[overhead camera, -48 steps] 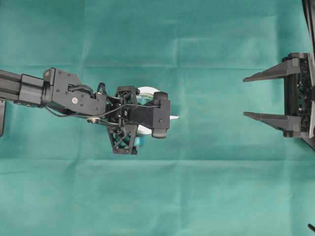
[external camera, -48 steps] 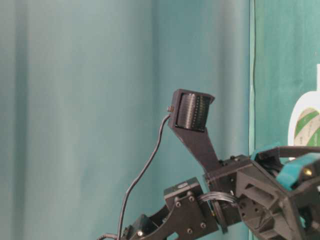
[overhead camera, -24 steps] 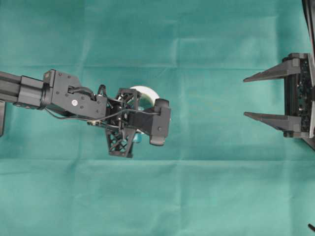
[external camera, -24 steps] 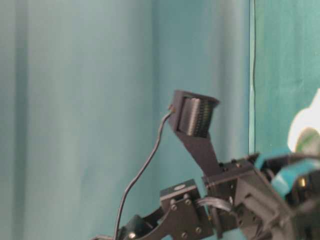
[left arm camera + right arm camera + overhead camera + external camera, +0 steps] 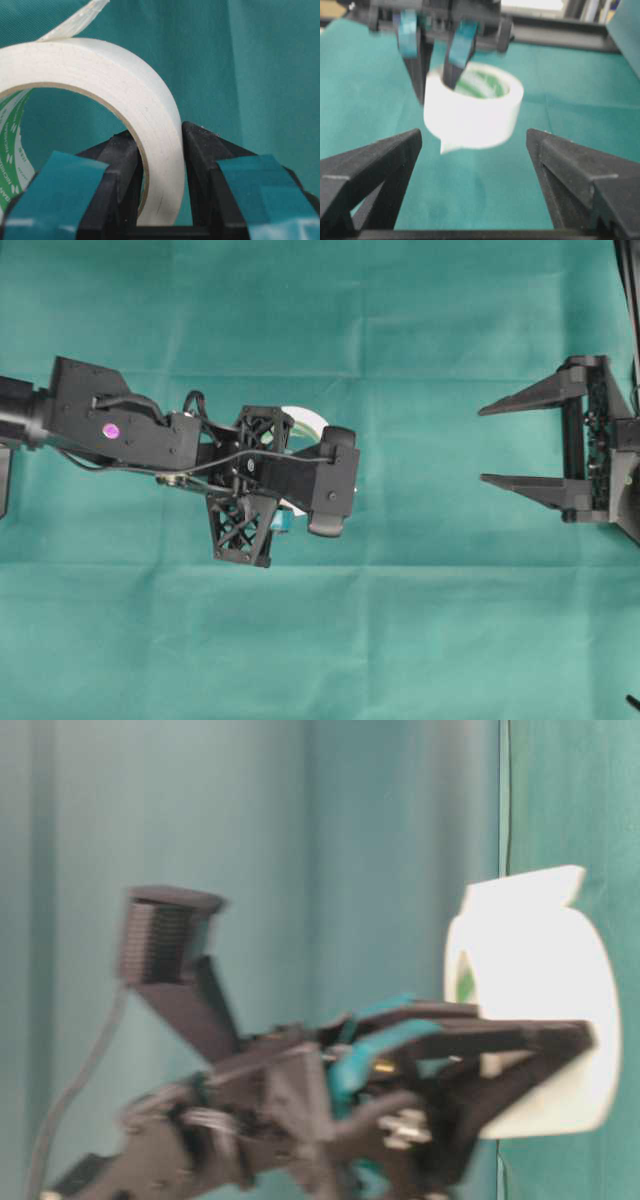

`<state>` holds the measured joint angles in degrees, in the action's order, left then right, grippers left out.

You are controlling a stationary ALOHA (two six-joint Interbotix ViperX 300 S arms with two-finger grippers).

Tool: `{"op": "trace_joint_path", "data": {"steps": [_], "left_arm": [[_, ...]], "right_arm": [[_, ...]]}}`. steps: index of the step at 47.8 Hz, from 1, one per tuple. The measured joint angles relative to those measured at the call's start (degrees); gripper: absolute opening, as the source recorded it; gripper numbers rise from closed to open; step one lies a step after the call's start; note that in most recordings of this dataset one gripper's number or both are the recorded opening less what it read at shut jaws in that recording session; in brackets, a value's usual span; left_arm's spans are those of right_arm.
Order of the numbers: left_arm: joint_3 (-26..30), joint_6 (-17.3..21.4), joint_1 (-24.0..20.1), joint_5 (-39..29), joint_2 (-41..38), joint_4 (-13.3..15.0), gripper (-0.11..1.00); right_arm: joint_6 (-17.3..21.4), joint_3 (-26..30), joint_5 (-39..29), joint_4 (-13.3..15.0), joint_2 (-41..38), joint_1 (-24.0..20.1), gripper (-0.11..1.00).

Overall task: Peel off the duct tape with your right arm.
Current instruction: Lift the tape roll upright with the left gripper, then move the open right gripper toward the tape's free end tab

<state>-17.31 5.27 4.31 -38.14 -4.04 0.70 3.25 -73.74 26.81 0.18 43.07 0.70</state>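
1. So far, only the holding half is done: the left gripper (image 5: 160,165) is clamped on the wall of the tape (image 5: 100,90), one finger inside the ring and one outside, as the left wrist view shows plainly.
2. The tape sits near the middle of the green cloth (image 5: 400,640), mostly hidden under the left gripper (image 5: 290,475) in the overhead view; only a white arc of it (image 5: 305,422) peeks out.
3. From the right wrist view the roll (image 5: 472,112) looks lifted off the cloth (the picture is blurred, so this is a judgement), with its loose strip end (image 5: 449,146) hanging at the lower edge, facing the right arm.
4. The right gripper (image 5: 510,442) stands well apart at the right edge, its fingers spread wide and holding nothing.
5. Left to do, as I judge it: all of the peeling. The right arm must reach the strip end, pinch it and pull it away from the roll; the strip is not yet touched.
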Motion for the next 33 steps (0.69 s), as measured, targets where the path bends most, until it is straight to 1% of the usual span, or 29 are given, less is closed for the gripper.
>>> {"op": "trace_joint_path", "data": {"steps": [9,20,33], "left_arm": [[3.25,0.26,0.00,-4.75,1.93,0.00,0.21],[6.06,1.58,0.00,-9.58,3.16,0.00,0.21],[6.59,1.76,-0.53,-10.28,3.16,0.00,0.21]], "right_arm": [[0.00,1.14,2.46,0.26,-4.31,-0.44,0.80],[0.09,2.46,4.92,0.35,-8.79,-0.79,0.80],[0.09,7.21,5.10,0.35,-14.77,-1.58,0.80]]}}
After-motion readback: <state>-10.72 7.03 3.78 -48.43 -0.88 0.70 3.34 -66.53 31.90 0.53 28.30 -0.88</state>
